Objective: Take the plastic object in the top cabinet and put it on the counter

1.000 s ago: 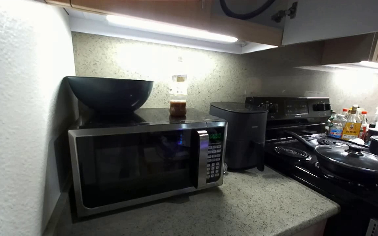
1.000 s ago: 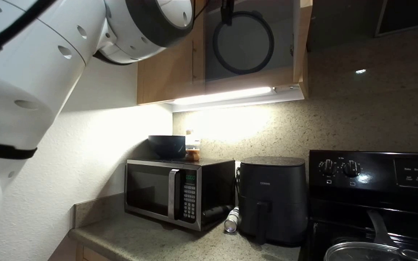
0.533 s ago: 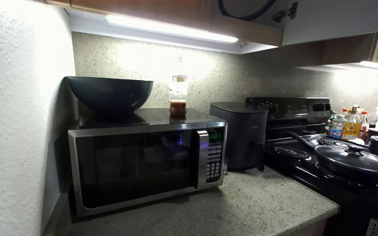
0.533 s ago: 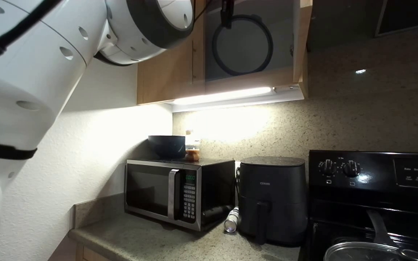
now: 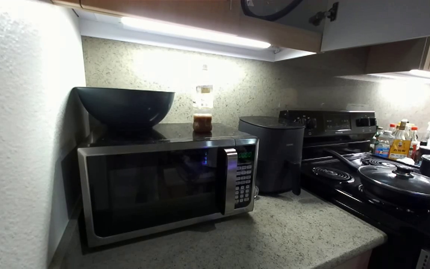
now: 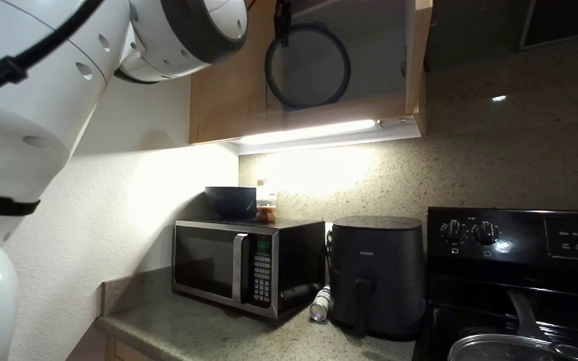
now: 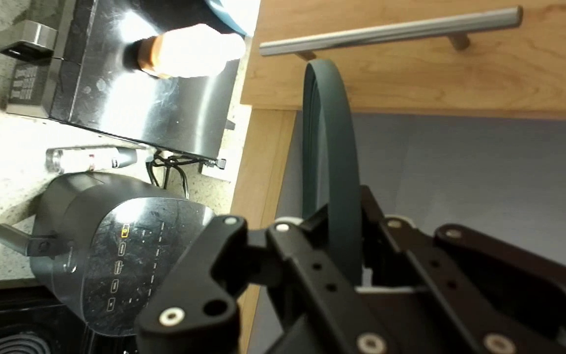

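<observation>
The plastic object (image 6: 345, 70) is a round plate with a dark rim; its middle looks see-through. It hangs upright in front of the open top cabinet (image 6: 234, 103), overlapping the edge of the closed door. In an exterior view only its lower rim (image 5: 271, 17) shows. In the wrist view the plate (image 7: 343, 147) is seen edge-on, near the door handle. My gripper (image 7: 344, 211) is shut on its rim; dark fingers (image 6: 283, 30) hold it from the top. The counter (image 5: 282, 228) lies below, also in another exterior view (image 6: 269, 341).
A microwave (image 6: 224, 265) stands on the counter, carrying a dark bowl (image 6: 230, 202) and a jar with brown contents (image 6: 266, 213). A black air fryer (image 6: 377, 276) and a small cylinder (image 6: 320, 303) stand beside it. The open cabinet door (image 6: 416, 55) sticks out. A stove (image 5: 349, 194) holds pans.
The plate and gripper have moved left in the exterior view with the arm, and slightly down. The plate now overlaps the closed door's edge. The grip has not changed.
</observation>
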### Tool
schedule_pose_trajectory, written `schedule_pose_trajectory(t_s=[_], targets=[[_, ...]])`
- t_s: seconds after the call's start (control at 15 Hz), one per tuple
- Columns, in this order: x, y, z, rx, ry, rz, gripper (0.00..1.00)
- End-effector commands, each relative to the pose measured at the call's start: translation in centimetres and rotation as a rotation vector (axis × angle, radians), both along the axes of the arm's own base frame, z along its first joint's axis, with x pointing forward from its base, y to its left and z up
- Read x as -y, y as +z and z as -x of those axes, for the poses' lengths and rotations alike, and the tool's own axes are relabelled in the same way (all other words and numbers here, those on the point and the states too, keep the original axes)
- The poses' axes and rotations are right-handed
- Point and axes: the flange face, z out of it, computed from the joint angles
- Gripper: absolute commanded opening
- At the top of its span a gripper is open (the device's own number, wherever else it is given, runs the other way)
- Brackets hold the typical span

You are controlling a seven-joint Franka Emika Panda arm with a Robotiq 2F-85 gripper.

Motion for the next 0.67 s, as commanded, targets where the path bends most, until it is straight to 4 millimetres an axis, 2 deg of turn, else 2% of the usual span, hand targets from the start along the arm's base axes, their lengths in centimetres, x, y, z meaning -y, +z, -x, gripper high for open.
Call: schedule_pose_trajectory(t_s=[0.0, 0.4, 0.53, 0.6], targets=[[-2.2, 1.9, 3.6, -0.001, -0.032, 0.061, 0.05], [-4.7, 4.3, 8.0, 0.043, -0.105, 0.147, 0.05], [-5.5, 4.1, 7.9, 0.033, -0.081, 0.148, 0.05], [-5.9, 3.3, 6.8, 0.009, -0.019, 0.115, 0.05]])
